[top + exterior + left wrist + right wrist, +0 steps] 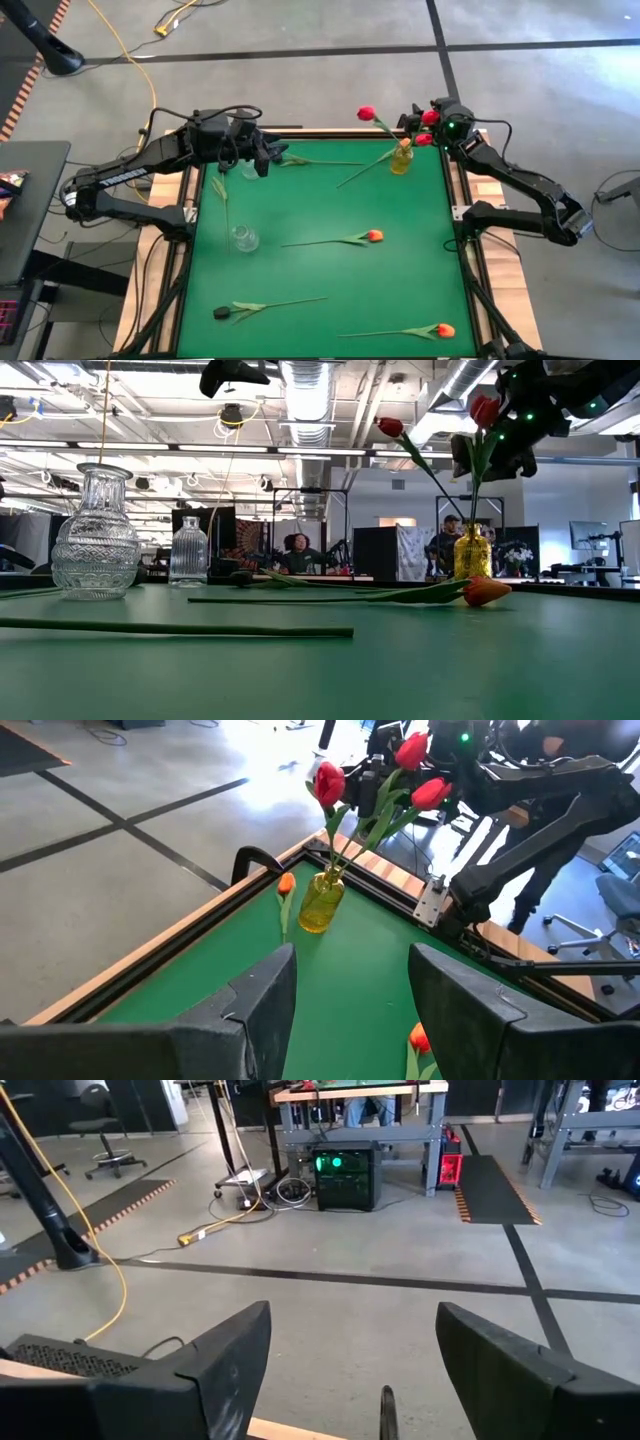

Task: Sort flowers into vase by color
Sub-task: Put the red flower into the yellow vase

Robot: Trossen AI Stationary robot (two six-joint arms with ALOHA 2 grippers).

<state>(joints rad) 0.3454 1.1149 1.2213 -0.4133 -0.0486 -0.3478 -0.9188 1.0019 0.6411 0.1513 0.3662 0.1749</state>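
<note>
The open, empty left hand [262,158] at upper left is nearest the flower [318,161] lying crosswise just right of it, while the right hand [425,125] hangs open over the yellow vase [401,160].

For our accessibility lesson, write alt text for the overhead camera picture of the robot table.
Two dark robot arms reach over a green table: the right claw hovers by three red tulips in a yellow glass vase, the left claw waits open at the far left. Two clear glass vases, three orange tulips and three dark tulips lie scattered.
</note>
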